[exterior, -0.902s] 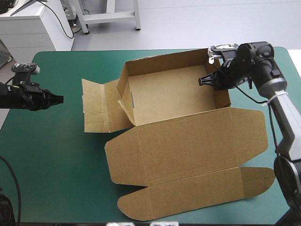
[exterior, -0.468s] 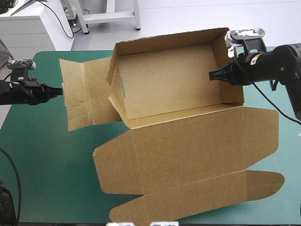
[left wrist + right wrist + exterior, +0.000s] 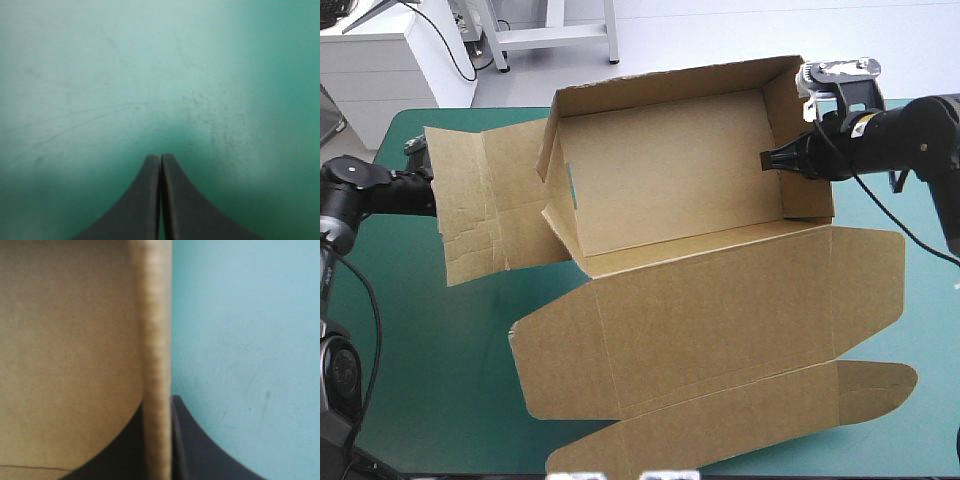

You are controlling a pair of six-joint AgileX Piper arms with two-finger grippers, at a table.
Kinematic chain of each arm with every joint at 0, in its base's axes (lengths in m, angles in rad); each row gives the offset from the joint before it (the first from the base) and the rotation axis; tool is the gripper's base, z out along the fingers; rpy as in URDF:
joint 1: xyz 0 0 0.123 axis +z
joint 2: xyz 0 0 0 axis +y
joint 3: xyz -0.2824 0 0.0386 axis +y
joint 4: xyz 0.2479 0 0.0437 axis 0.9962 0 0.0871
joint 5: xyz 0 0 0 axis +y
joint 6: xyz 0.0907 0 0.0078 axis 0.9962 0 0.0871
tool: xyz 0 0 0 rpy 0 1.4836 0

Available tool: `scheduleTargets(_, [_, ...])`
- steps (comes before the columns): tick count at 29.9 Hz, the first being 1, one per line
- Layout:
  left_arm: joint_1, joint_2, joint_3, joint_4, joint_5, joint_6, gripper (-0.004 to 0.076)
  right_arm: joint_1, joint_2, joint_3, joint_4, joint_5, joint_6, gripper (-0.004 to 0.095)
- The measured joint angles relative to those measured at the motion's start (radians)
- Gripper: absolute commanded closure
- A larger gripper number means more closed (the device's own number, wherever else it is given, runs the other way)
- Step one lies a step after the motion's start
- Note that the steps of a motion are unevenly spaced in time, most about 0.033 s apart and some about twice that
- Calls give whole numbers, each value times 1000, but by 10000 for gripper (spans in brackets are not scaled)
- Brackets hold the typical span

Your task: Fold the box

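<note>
Pinching wall of box (image 3: 700,300), right hand (image 3: 769,158), left hand (image 3: 160,157) closed

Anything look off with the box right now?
Yes. The box has an unfinished left end: its left flap splays flat outward, creased near its lower edge, and a slit in the left wall shows teal-green through. The right claw pinches the right wall; the left claw is shut on nothing.
</note>
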State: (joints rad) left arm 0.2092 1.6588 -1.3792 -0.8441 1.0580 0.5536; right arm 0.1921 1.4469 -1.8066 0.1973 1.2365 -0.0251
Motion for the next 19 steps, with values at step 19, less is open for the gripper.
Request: scheduleTargets(19, [-210, -48, 0, -245, 88, 35, 731, 0, 107, 4, -176, -113, 25, 927])
